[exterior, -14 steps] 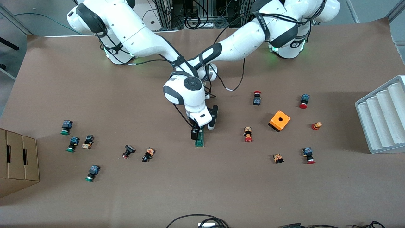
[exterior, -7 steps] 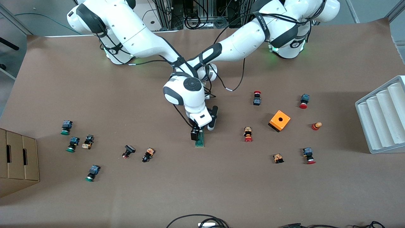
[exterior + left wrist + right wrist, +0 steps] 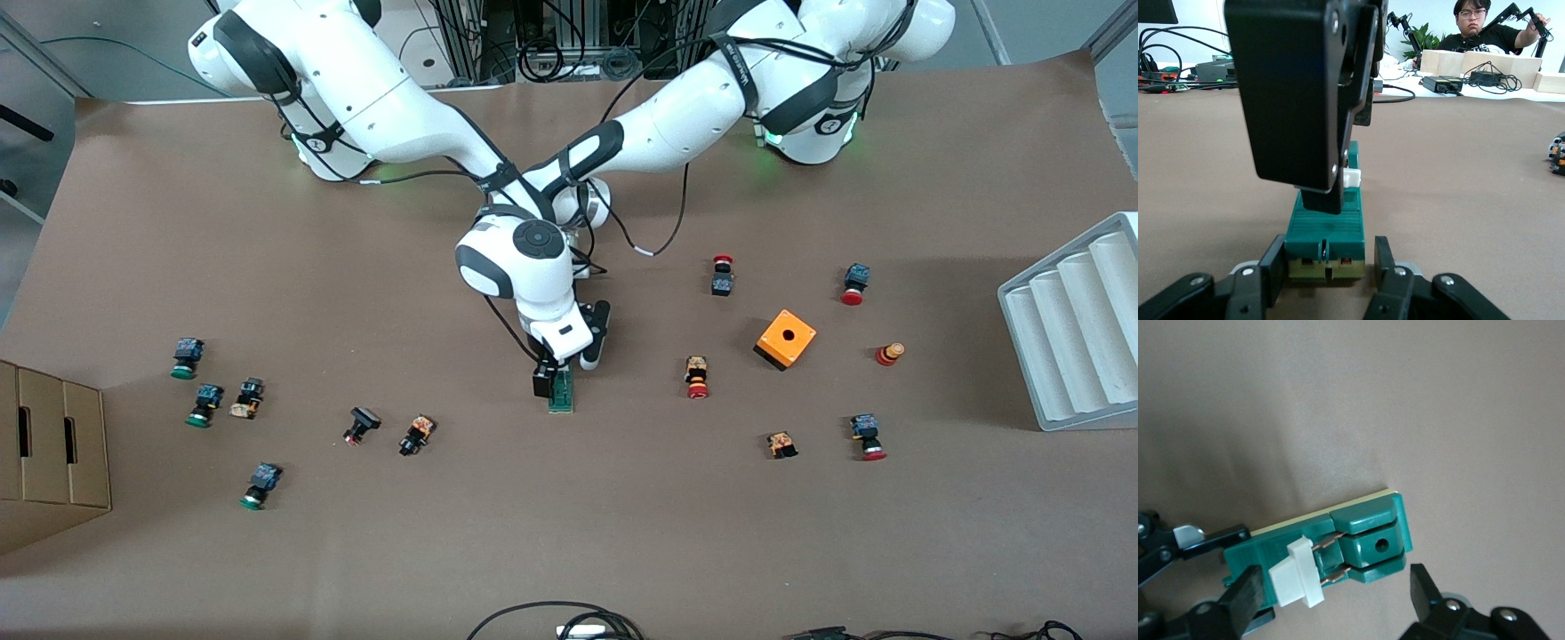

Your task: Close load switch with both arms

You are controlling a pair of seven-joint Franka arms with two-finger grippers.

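The load switch (image 3: 561, 397), a narrow green block with a white lever (image 3: 1295, 577), lies mid-table. In the right wrist view the lever stands pulled out from the green body (image 3: 1368, 517), with its copper blades bare. My right gripper (image 3: 1335, 593) hangs open over the switch (image 3: 1326, 227), one finger by the lever and one past the switch's end; it shows in the front view (image 3: 544, 380) too. My left gripper (image 3: 1329, 257) lies low at the switch's end farther from the front camera. Its jaws stand close on both sides, with a thin gap at one.
Several red- and green-capped push buttons lie scattered toward both ends of the table. An orange box with a hole (image 3: 786, 339) sits toward the left arm's end, near a white grooved tray (image 3: 1076, 329). A cardboard box (image 3: 49, 449) stands at the right arm's end.
My right arm's wrist and gripper have shifted slightly toward the right arm's end of the table. The switch and the left gripper have not visibly moved.
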